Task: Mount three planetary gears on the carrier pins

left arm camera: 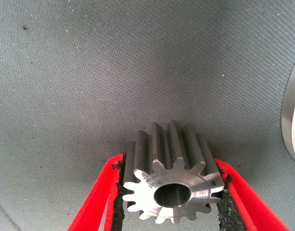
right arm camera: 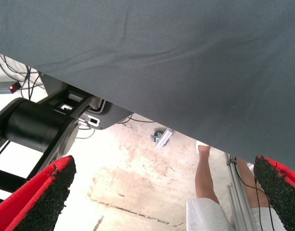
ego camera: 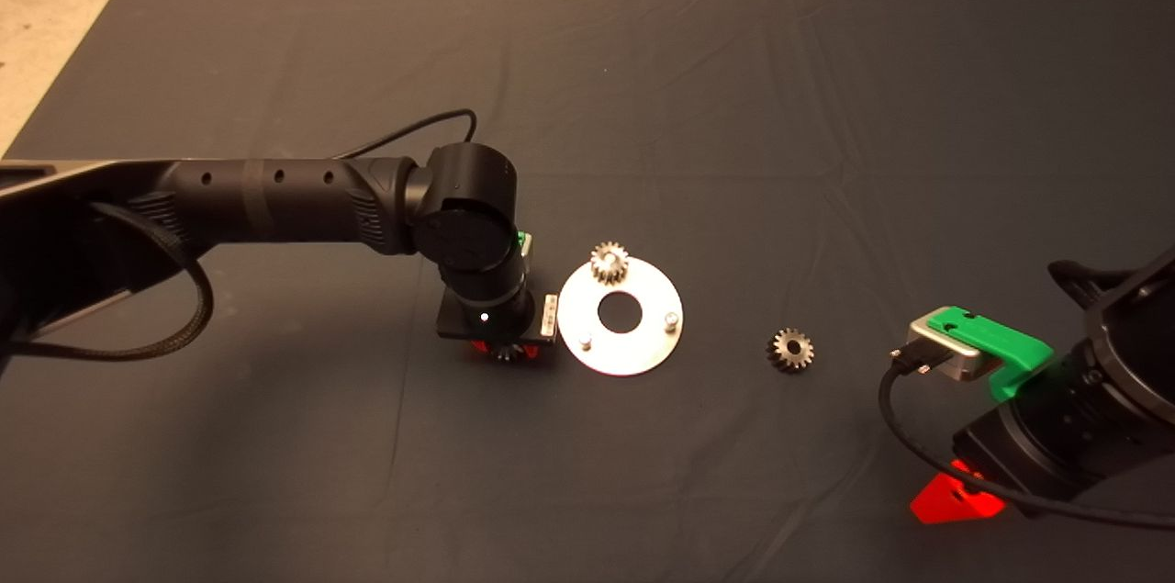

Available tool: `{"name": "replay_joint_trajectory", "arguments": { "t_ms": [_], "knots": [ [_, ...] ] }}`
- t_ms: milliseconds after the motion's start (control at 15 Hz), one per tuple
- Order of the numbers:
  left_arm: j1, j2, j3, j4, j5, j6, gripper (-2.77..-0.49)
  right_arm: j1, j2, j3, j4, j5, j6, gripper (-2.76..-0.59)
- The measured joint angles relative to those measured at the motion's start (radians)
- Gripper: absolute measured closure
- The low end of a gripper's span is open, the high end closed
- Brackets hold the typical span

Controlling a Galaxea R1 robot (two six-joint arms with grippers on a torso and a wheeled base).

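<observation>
I have the left gripper (left arm camera: 171, 202) just beside the round plate (ego camera: 621, 316), its fingers (left arm camera: 97, 202) pinching one gear (left arm camera: 172, 179) by the toothed flanks, which leaves the bore free to drop over a pin. One gear (ego camera: 609, 263) already sits on the far pin; two pins (ego camera: 586, 341) stand bare. The third gear (ego camera: 790, 350) lies on the mat (ego camera: 734, 106), right of the plate. The right gripper (right arm camera: 162, 197) waits at the counter's lower right edge, fingers spread.

3 planetary gears: 1 on disc (ego camera: 608, 263), 1 on mat (ego camera: 790, 350), 1 gripped (left arm camera: 172, 180). 1 disc (ego camera: 643, 344), 3 carrier pins (ego camera: 672, 320).
</observation>
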Motion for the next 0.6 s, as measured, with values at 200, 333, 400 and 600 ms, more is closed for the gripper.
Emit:
{"name": "replay_joint_trajectory", "arguments": {
  "t_ms": [200,333,400,600],
  "knots": [
    [0.000,0.000,0.000,0.000,0.000,0.000,-1.02,0.000,0.000,0.000,0.000,0.000,0.000,-2.75],
    [0.000,0.000,0.000,0.000,0.000,0.000,-1.02,0.000,0.000,0.000,0.000,0.000,0.000,-2.75],
    [0.000,0.000,0.000,0.000,0.000,0.000,-0.99,0.000,0.000,0.000,0.000,0.000,0.000,-2.75],
    [0.000,0.000,0.000,0.000,0.000,0.000,-0.97,0.000,0.000,0.000,0.000,0.000,0.000,-2.75]
  ]
}}
